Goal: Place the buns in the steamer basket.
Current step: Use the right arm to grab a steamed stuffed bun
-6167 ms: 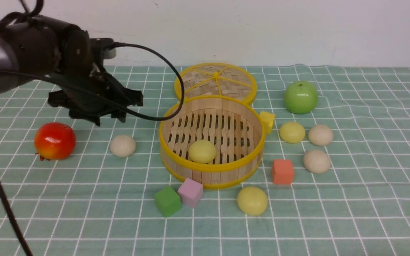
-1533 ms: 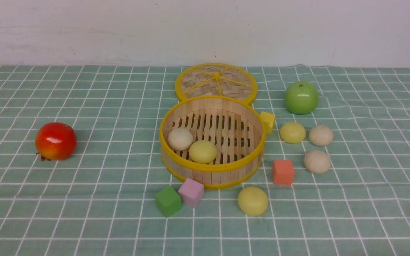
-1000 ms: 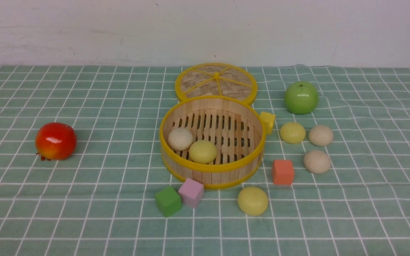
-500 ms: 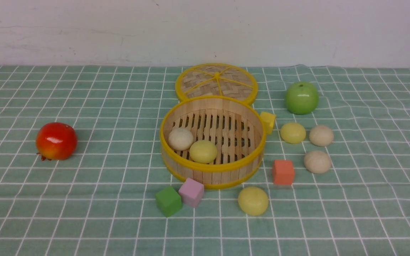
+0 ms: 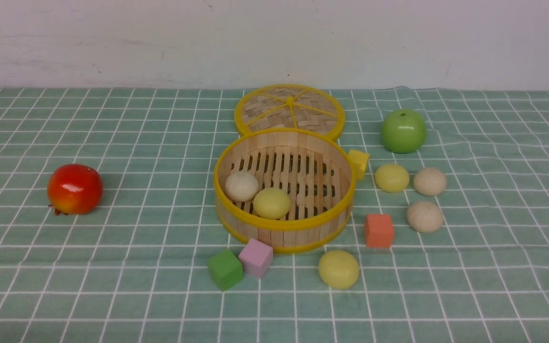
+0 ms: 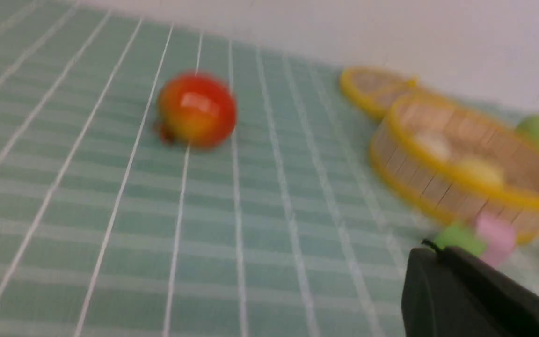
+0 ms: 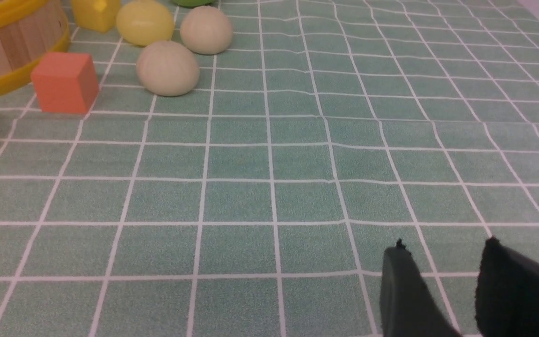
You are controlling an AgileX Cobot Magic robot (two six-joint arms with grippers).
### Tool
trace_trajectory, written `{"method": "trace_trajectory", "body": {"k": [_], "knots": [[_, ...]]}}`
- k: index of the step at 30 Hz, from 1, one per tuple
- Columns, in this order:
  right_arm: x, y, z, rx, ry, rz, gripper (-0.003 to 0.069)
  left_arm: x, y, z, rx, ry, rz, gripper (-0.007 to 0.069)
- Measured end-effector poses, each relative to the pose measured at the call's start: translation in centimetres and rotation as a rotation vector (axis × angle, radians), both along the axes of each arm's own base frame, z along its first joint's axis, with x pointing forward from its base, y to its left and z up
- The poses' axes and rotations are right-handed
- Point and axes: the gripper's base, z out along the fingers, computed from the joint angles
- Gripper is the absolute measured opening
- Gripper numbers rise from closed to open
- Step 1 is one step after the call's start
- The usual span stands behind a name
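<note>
The steamer basket (image 5: 331, 224) stands mid-table with a beige bun (image 5: 241, 186) and a pale yellow bun (image 5: 271, 203) inside. On the cloth to its right lie a yellow bun (image 5: 391, 177) and two beige buns (image 5: 430, 181) (image 5: 425, 216). Another yellow bun (image 5: 338, 269) sits in front of the basket. Neither arm shows in the front view. My left gripper (image 6: 431, 250) is shut and empty, well above the cloth, with the basket (image 6: 438, 180) beyond it. My right gripper (image 7: 442, 250) is open with nothing between its fingers, well short of the nearest beige bun (image 7: 167, 68).
The woven lid (image 5: 289, 109) lies behind the basket. A green apple (image 5: 403, 130) sits at back right, a red fruit (image 5: 74, 188) at left. Cubes lie around the basket: yellow (image 5: 359, 162), orange (image 5: 379, 230), pink (image 5: 256, 257), green (image 5: 225, 269).
Over the last second and a half nothing has moved in the front view. Since the earliest frame the beige bun left of the basket has gone into it and the left arm has left the view.
</note>
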Motion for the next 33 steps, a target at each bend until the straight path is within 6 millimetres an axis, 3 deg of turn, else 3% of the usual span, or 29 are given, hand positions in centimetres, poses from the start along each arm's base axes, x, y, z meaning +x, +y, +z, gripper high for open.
{"method": "trace_trajectory", "body": {"k": [4,33], "knots": [[0.00,0.00,0.00,0.000,0.000,0.000,0.0240,-0.10,0.17,-1.79,0.022,0.108,0.017,-0.0007],[0.01,-0.02,0.03,-0.004,-0.003,-0.001,0.0240,-0.10,0.18,-1.80,0.023,0.111,0.018,0.0018]]}}
